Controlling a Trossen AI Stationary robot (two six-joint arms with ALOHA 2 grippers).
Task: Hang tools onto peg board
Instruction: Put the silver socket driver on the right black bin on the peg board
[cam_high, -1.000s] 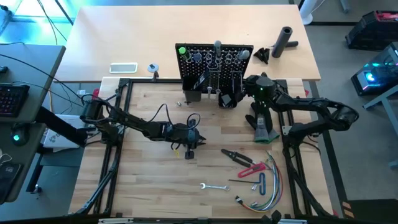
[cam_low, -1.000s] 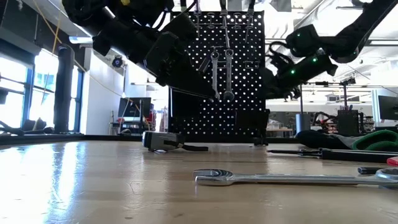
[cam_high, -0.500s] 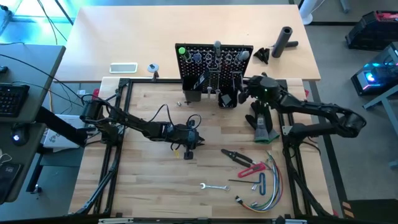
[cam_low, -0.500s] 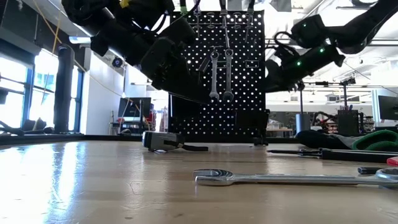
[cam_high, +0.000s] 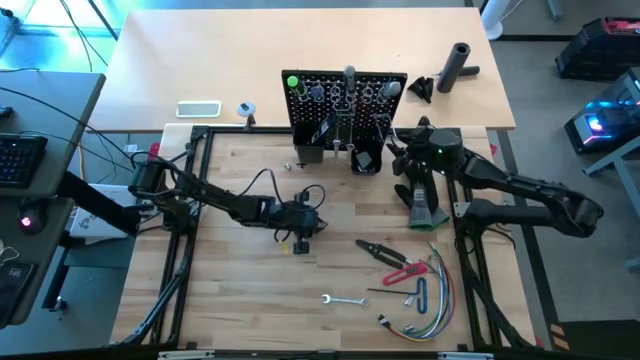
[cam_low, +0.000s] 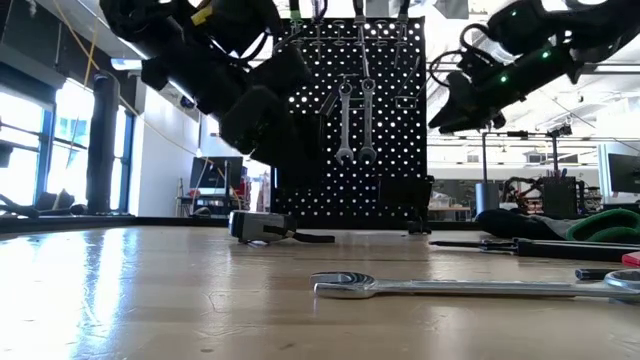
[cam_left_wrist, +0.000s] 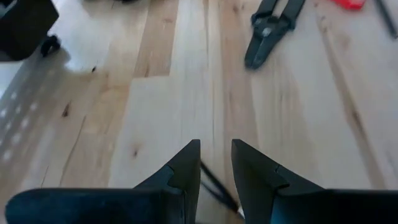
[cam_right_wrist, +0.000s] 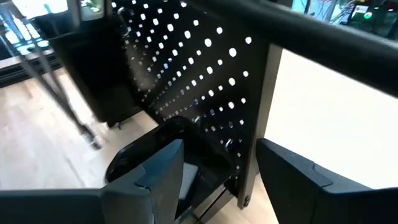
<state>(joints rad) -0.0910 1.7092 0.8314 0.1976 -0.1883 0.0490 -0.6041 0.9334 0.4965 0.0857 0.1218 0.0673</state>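
Right gripper (cam_right_wrist: 214, 168), jaws wide and empty, sits beside the peg board (cam_high: 345, 100); left gripper (cam_left_wrist: 214, 163) jaws narrow, empty above a small tool with a thin dark strap; approach hooks squarely
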